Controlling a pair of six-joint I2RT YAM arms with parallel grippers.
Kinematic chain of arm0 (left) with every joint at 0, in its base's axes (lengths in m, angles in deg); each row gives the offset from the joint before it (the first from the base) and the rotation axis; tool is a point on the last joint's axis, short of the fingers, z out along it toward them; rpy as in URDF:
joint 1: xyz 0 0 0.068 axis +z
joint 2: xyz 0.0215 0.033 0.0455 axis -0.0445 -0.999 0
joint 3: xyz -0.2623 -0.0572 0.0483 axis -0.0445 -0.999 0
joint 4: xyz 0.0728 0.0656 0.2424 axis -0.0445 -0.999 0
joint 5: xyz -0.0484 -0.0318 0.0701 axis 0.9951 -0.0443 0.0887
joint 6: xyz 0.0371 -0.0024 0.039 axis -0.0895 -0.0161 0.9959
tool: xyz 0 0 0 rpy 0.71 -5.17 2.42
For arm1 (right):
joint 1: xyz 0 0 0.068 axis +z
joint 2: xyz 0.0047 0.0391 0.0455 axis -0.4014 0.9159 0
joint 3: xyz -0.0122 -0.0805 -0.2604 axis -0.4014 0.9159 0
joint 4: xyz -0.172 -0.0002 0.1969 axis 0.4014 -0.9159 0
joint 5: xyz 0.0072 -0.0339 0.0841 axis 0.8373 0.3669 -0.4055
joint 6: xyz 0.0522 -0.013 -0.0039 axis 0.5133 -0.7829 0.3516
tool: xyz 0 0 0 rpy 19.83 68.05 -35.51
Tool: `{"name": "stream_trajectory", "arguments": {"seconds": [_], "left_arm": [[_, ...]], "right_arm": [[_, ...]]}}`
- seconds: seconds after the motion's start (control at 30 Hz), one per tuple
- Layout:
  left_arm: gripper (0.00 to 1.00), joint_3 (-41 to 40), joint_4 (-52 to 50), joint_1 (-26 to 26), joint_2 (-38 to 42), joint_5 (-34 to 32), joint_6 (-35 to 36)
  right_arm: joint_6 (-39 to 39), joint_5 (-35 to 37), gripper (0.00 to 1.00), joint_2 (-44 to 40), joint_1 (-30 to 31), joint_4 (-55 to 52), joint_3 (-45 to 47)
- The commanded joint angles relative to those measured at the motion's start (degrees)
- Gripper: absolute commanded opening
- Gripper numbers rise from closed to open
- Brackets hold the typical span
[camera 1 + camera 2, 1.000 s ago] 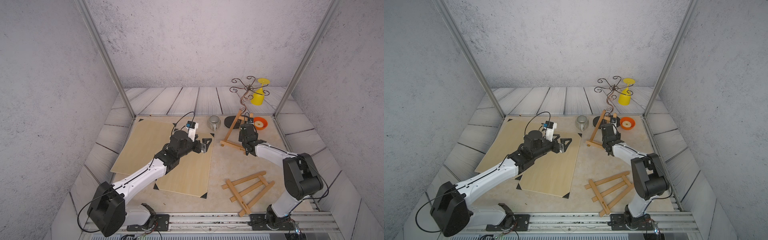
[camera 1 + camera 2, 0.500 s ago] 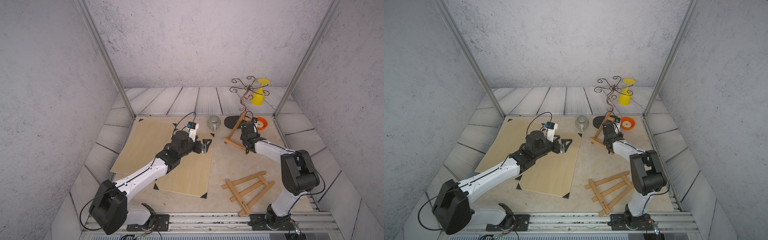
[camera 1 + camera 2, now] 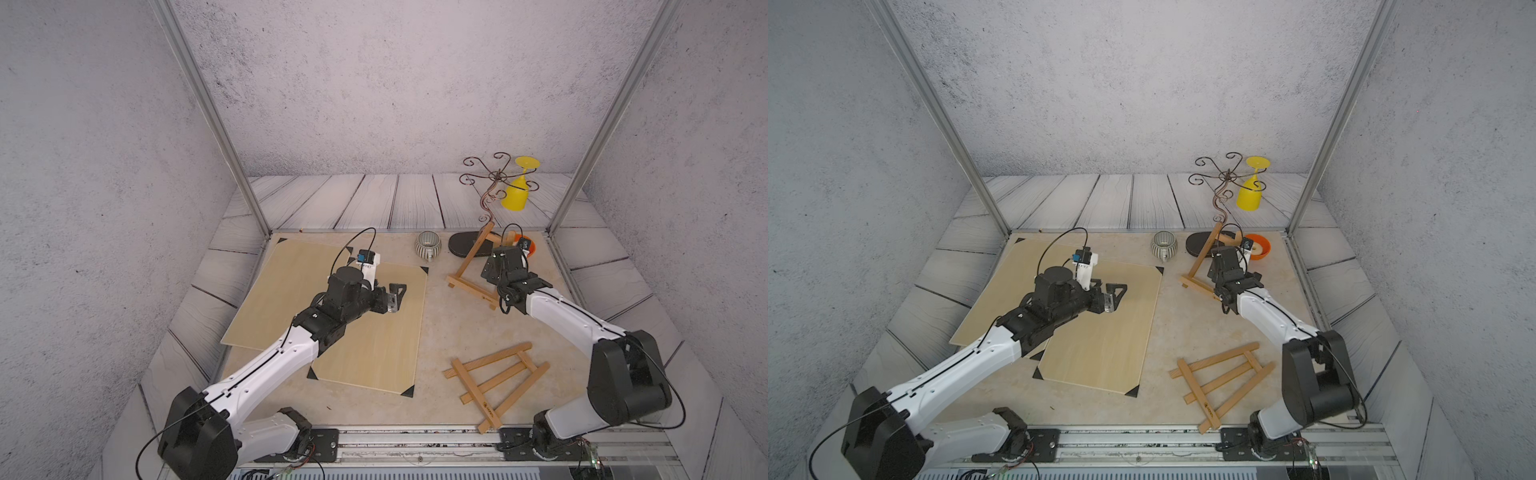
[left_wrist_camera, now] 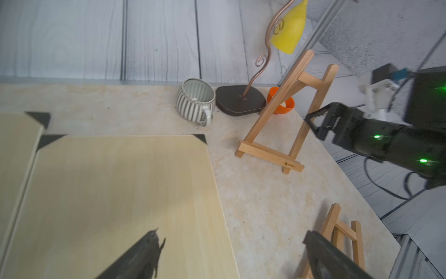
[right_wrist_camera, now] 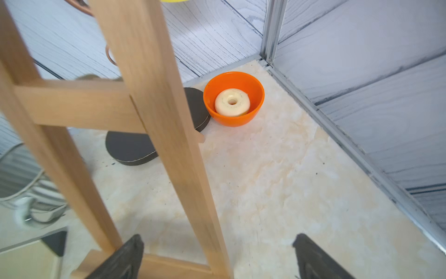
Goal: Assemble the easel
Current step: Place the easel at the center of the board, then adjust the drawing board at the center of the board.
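Since the right claw (image 5: 218, 239) is spread wide and empty around a leg of the easel (image 3: 469, 291) standing at the tabletop's (image 3: 457, 332) back right, a sloppy pull-back could clip that leg and tip it over, and the left claw (image 3: 395, 297) hangs open and empty too

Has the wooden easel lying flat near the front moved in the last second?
No. The flat easel lies at the same spot and angle as before, its near end by the front rail.

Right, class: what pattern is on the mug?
Vertical grey and white stripes; the mug shows best in the left wrist view.
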State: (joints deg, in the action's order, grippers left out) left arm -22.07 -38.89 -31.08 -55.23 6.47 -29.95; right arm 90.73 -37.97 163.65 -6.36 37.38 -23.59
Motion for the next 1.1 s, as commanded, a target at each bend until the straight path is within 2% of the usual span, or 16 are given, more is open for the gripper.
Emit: {"name": "stream_trajectory", "arguments": {"seconds": [0.0, 0.13, 0.37, 0.47, 0.63, 0.73, 1.07], "left_arm": [[0.97, -4.01, -14.10, 3.86, 3.61, -3.94, -3.19], [0.97, -9.92, -19.55, 10.21, 8.56, -3.69, -7.43], [0.97, -15.58, -28.56, 16.22, 14.27, -6.99, -11.39], [0.97, -17.44, -29.73, 19.97, 14.82, -6.35, -12.50], [0.97, -19.97, -29.76, 22.48, 14.29, -11.44, -15.81], [0.97, -21.17, -28.24, 23.95, 11.80, -9.39, -16.86], [0.97, -21.87, -26.30, 23.96, 5.96, -3.33, -17.59]], "right_arm": [[4.72, -6.95, 0.99, -6.41, 1.51, -8.89, 2.31], [7.40, -15.66, 0.99, -10.95, 5.42, -12.50, 5.50], [12.08, -27.28, 0.99, -11.77, 14.84, -12.70, 10.53], [12.96, -27.89, 0.99, -10.96, 18.94, -11.23, 11.90], [13.72, -31.22, 0.99, -8.98, 21.94, -7.39, 13.48], [13.19, -32.34, 0.99, -7.79, 22.60, -6.77, 12.92], [11.71, -32.75, 0.99, -6.36, 22.70, -7.18, 11.69]]}}
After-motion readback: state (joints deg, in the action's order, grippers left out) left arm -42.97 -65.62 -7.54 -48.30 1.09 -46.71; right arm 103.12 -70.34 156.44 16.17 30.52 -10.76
